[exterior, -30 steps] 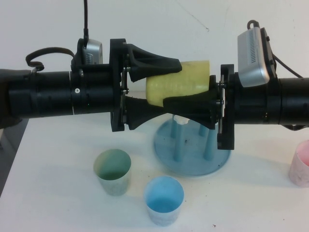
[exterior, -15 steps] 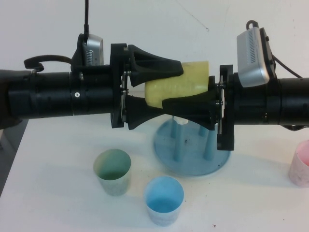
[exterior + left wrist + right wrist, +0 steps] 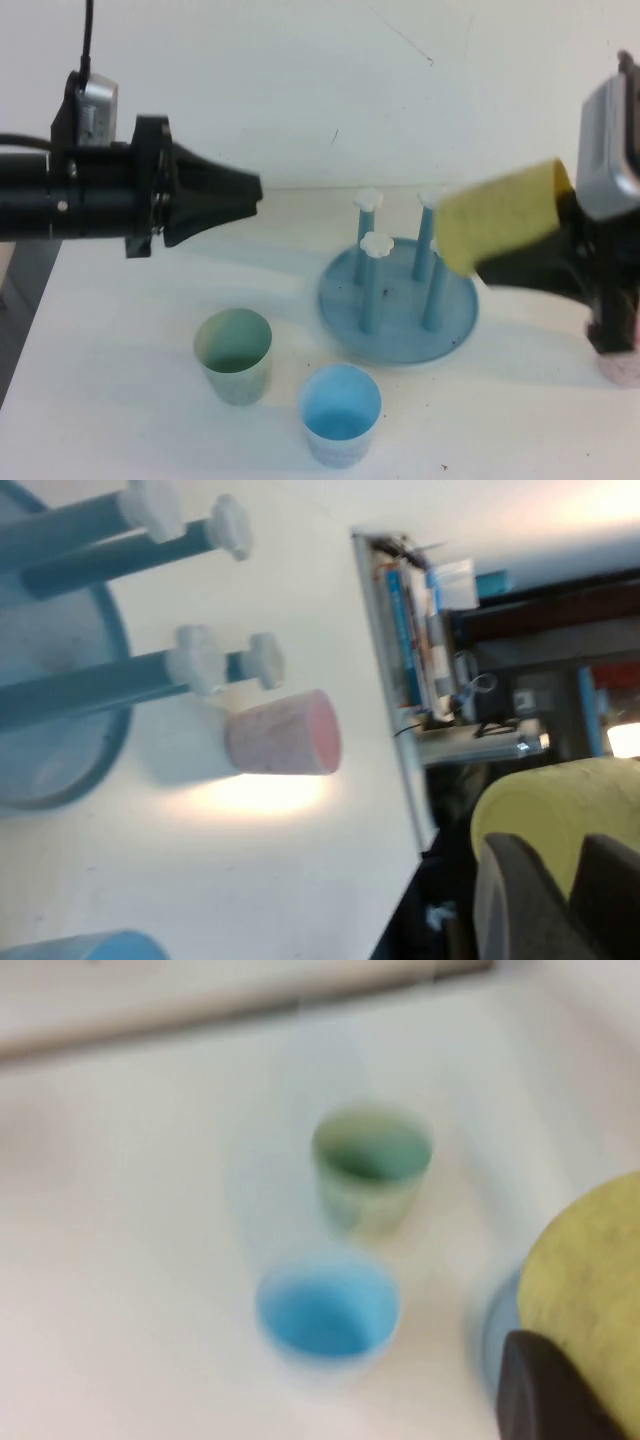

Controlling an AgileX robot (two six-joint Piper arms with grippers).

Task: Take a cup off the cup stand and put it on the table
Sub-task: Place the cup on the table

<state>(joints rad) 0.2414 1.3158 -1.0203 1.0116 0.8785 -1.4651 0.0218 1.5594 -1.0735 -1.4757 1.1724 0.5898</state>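
Note:
The yellow cup (image 3: 500,215) hangs tilted in the air above the right rim of the cup stand (image 3: 398,300). My right gripper (image 3: 490,250) is shut on it, reaching in from the right edge. In the right wrist view the cup (image 3: 590,1290) fills the corner beside one dark finger (image 3: 545,1395). The blue stand's white-capped pegs are all bare. My left gripper (image 3: 255,190) is up at the left, well apart from the cup, shut and holding nothing. Past the left gripper (image 3: 555,845), its wrist view shows the cup (image 3: 560,800).
On the white table (image 3: 120,400), a green cup (image 3: 232,355) and a light blue cup (image 3: 340,412) stand upright in front of the stand. A pink cup (image 3: 622,368) sits at the right edge, mostly behind my right arm.
My left gripper let go of the cup, drew back to the left and closed. My right gripper carried the cup right and lower, tilting it, which uncovered the stand's pegs.

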